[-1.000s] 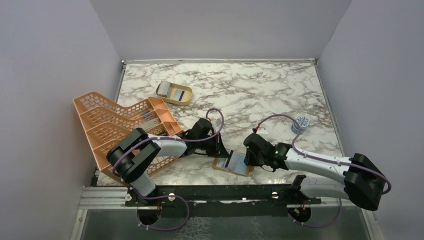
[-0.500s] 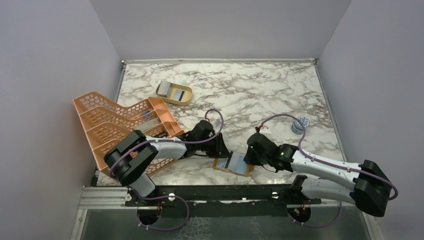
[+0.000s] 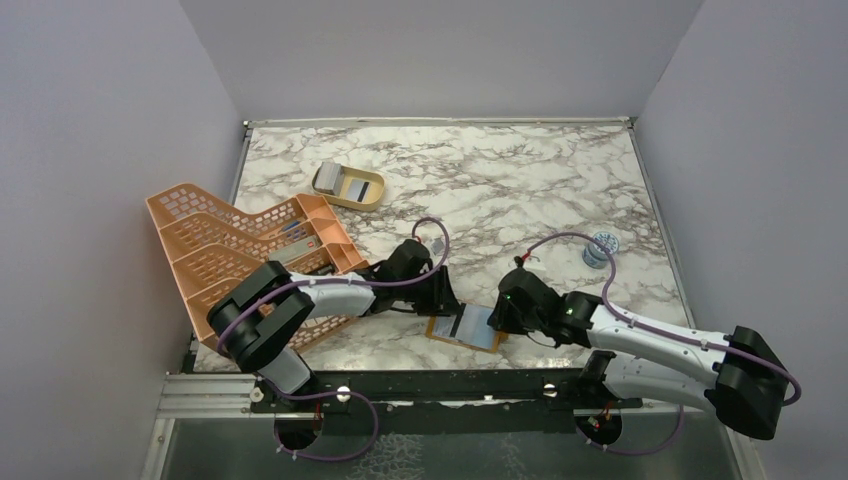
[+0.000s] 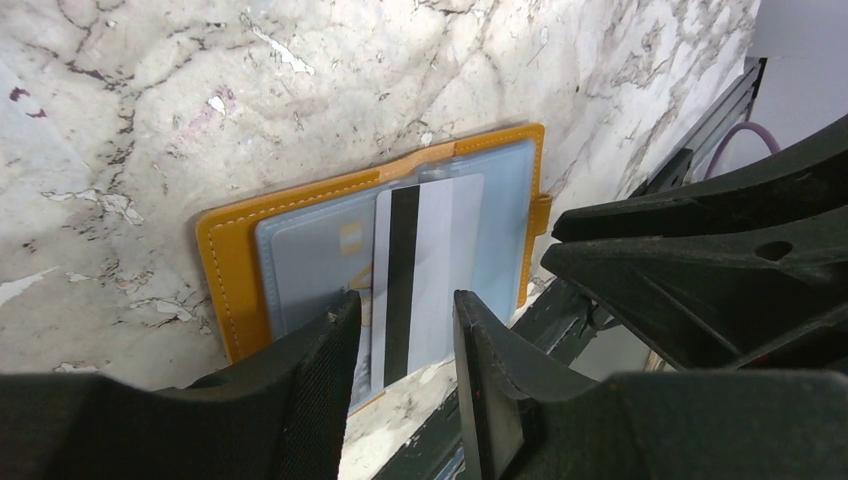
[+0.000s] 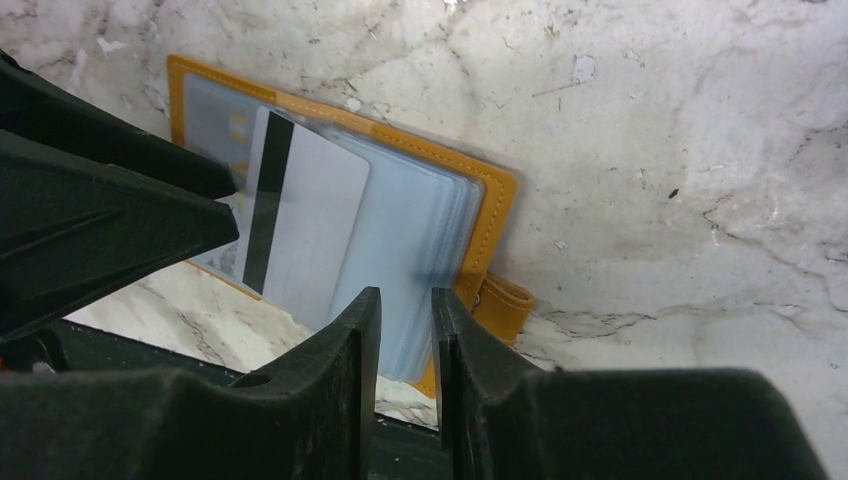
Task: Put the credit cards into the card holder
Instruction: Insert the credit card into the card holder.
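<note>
Marble-patterned table [image 3: 520,190], walled on three sides. Big peach lattice rack [image 3: 215,240] sits at the left edge, tilted across the corner. Both arms reach low toward the near edge and meet over the card holder [image 3: 440,328], which lies opened flat there, mustard-orange border outward and pale grey-blue sleeves up, between the two grippers. Left gripper [image 3: 447,300] is at the holder's left end; in its wrist view the fingers [image 4: 325,370] stand apart with nothing between them, the card showing through the gap. Right gripper [image 3: 497,318] is at the holder's right end; its fingers [image 5: 350,350] leave only a narrow slit, sleeve edge visible in it, and I cannot tell whether they pinch it. One credit card [image 4: 440,260], silvery-white with a black stripe along its length, rests on the sleeves, whether tucked into a pocket unclear. Tan oval dish [image 3: 325,178] stands well back, left of centre, with a second card [image 3: 353,186] in it. Small round bluish object [image 3: 602,245] sits near the right edge. Snap tab [image 5: 500,300] pokes from the holder's edge.
</note>
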